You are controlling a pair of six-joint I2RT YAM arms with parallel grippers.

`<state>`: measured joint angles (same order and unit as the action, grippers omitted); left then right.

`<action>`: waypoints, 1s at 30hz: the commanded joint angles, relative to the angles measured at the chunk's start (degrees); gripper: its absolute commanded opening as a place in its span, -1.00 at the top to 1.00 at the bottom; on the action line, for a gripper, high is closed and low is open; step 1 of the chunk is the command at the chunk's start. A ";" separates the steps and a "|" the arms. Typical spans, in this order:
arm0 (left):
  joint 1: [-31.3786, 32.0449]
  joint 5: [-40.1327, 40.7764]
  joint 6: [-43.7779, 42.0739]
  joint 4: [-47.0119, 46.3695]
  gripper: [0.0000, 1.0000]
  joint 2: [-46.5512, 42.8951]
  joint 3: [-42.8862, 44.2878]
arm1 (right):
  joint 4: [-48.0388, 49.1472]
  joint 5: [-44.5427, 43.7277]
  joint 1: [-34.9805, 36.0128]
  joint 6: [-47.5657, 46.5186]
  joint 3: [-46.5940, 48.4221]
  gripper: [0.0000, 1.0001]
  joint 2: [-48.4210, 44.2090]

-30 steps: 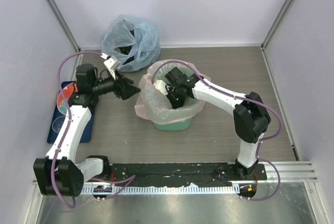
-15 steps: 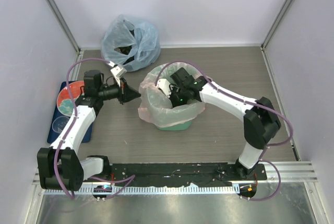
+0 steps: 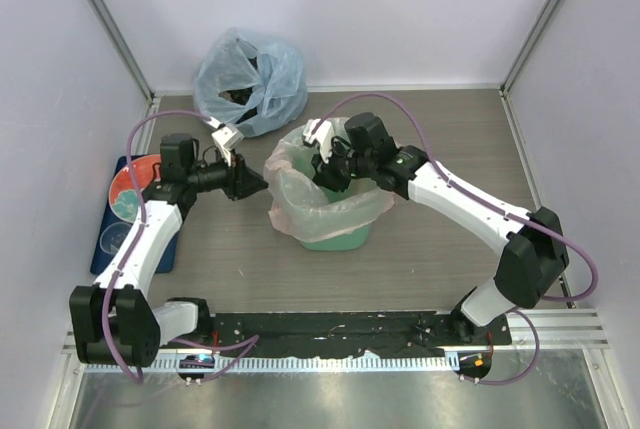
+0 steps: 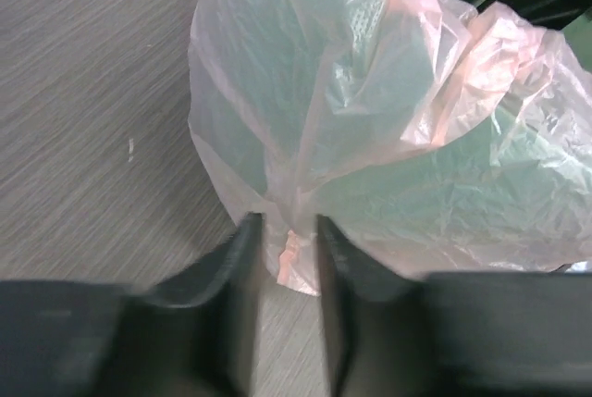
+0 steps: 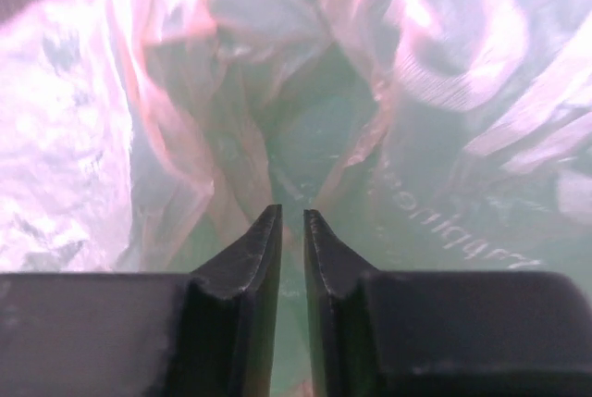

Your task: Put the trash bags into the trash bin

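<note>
The pale-pink trash bag (image 3: 300,211) lines the mint-green trash bin (image 3: 335,241). Its top is turned out over the rim and hangs as a crinkled skirt down the bin's outside.

The left gripper (image 4: 289,221) points at that skirt from the side. Its fingers stand slightly apart, and the bag's lowest fold lies right at the tips (whether the film is touched there I cannot tell). To the left of and below those fingers lies bare wood-grain table (image 4: 92,92). Ahead and to their right there is only film.

The right gripper (image 5: 291,212) hangs over the bin's mouth and looks down into the bag's hollow. A narrow slit shows between its fingers, with nothing visibly caught in it. Film crowds in close on both sides, and only the dark green well straight ahead is open.

There is faint printing on the film to the right of the right fingers, but it is too blurred to read.

There are two arms, two bags and one bin. The second bag is a bulging pale-blue bag (image 3: 250,79) beyond the left gripper against the back wall. A round red-and-teal plate (image 3: 128,194) on a blue mat (image 3: 110,249) lies behind that arm.
</note>
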<state>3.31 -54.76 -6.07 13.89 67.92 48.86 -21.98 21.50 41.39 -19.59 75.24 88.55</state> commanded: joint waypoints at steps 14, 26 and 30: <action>10.29 19.94 -13.53 34.69 -0.53 1.93 39.88 | 21.01 3.56 -12.89 34.35 8.34 -0.16 -11.73; 37.02 37.53 -10.81 56.33 -0.59 30.68 66.37 | 4.84 -8.66 -25.74 36.82 5.36 -0.40 -17.18; 39.22 41.13 -11.60 56.16 -0.16 32.53 59.36 | 4.58 -5.77 -27.67 36.03 2.81 -0.45 -18.85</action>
<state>41.41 -19.11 -16.82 65.17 101.19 111.79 -15.51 15.53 15.49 16.25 79.70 72.53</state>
